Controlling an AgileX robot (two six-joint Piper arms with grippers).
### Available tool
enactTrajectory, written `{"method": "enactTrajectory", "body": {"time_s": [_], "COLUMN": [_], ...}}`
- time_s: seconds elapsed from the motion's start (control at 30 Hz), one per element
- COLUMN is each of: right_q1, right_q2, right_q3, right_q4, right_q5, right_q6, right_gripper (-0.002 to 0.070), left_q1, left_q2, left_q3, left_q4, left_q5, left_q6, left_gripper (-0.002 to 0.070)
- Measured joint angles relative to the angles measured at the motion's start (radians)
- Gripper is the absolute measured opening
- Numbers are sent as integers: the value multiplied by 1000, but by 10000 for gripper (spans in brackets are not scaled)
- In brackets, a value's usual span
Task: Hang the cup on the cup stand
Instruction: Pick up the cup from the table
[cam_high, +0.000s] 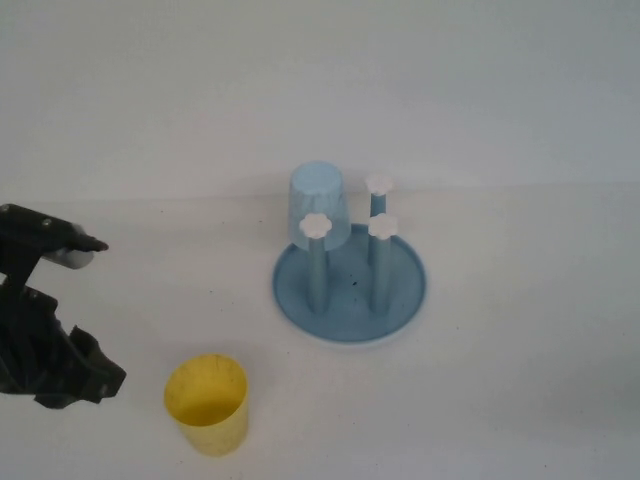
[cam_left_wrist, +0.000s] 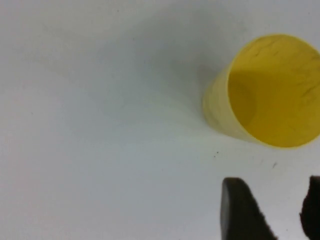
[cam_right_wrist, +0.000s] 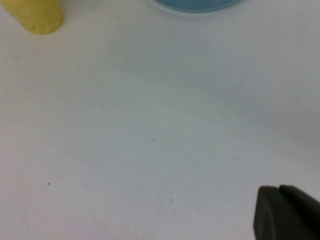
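Yellow cup upright, near front edge; left gripper fingers parted beside; right gripper unclear

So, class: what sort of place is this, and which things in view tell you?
Probably a robot test bench, not a kitchen: a bare white table holding only the yellow cup and cup stand, with the left gripper near the cup and the right gripper well above the tabletop.
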Motion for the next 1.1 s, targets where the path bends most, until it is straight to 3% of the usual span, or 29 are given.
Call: {"method": "enactTrajectory", "body": {"time_s": [0.13, 0.33, 0.7, 0.83, 0.97, 1.1], "right_q1": [0, 0, 0, 0, 0, 0], "right_q2": [0, 0, 0, 0, 0, 0], "right_q3": [0, 0, 0, 0, 0, 0], "right_q4": [85, 115, 115, 115, 115, 115], "right_q5": [17, 20, 20, 20, 20, 20], "right_q6": [-108, -145, -156, -156, -160, -171], "right_gripper": [-1, -1, -1, -1, -1, -1], "left_q1": [0, -14, -175, -195, -199, -199], "left_q2": [98, 227, 433, 509, 575, 598], "left_q3": [-26, -116, -251, -251, -251, -252], "left_q4": [-4, -29, 94, 147, 122, 60], "left_q5": [0, 19, 25, 8, -31, -29], "left_q6": [9, 18, -46, -47, -48, -45], "left_gripper": [389, 392, 392, 381, 272, 58]}}
